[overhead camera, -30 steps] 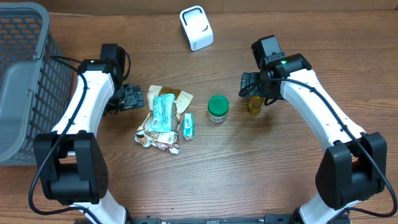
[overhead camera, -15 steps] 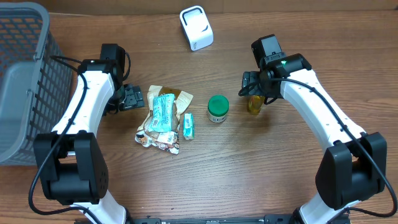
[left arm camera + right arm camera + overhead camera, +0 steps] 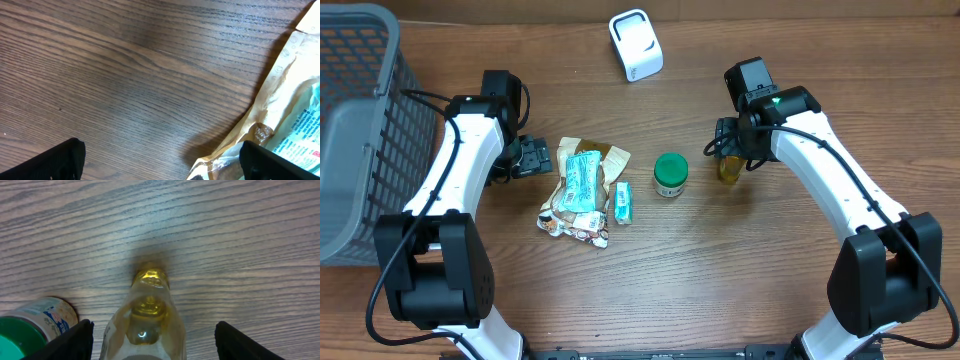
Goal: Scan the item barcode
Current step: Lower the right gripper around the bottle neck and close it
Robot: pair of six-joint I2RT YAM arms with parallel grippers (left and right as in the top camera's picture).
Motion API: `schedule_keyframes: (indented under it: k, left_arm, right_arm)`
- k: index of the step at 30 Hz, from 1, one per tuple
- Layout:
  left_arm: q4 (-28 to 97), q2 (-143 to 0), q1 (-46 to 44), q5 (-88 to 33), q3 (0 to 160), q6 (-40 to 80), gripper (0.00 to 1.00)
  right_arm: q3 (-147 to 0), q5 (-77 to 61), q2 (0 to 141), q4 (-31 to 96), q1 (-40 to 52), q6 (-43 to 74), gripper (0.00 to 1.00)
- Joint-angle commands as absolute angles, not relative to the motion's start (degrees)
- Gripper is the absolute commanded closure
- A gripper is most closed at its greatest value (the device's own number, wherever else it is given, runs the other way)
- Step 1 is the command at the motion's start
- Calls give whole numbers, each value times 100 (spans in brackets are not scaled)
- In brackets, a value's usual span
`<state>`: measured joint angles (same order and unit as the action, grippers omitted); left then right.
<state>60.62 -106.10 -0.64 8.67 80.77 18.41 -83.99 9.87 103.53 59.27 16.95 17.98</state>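
A small bottle of yellow liquid stands on the wooden table right of centre. My right gripper hangs over it. In the right wrist view the bottle sits between the two black fingers, with a gap on each side, so the right gripper is open around it. The white scanner stands at the back of the table. My left gripper is open and empty beside a pile of snack packets. One of its fingertips is over the edge of a tan packet.
A green-lidded jar stands just left of the bottle, and in the right wrist view the jar is close to the left finger. A grey mesh basket fills the left edge of the table.
The right gripper's fingers have drawn a little closer together around the bottle. The arms, the bottle and the other things have not moved.
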Motion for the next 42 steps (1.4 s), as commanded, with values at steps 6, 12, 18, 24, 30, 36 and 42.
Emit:
schedule_keyframes:
  k: [6,12,18,24,30,36,42]
  left_arm:
    - [6058,-10565,-34,913,8169,1800,1]
    - [6060,-10565,-34,913,8169,1800,1]
    - [6058,-10565,-34,913,8169,1800,0]
    - [6058,-10565,-34,913,8169,1800,1]
    - [6058,-10565,-34,913,8169,1800,0]
    - [6058,-10565,-34,913,8169,1800,0]
    - [6058,-10565,-34,913,8169,1800,0]
  right_arm:
    - [-8353,1037,10366,6038,1675,1793,31]
    - [-8350,1020,10366,6060,1675,1796,32]
    - [-8350,880,10366,6042,1675,1793,31]
    - [-8350,764,10366,5837,1675,1796,31]
    - [-8110,768,10366,5629,1675,1793,31]
    - [-8075,788,10339,5531,1675,1793,31]
    - [-8075,788,10335,5468,1675,1793,32]
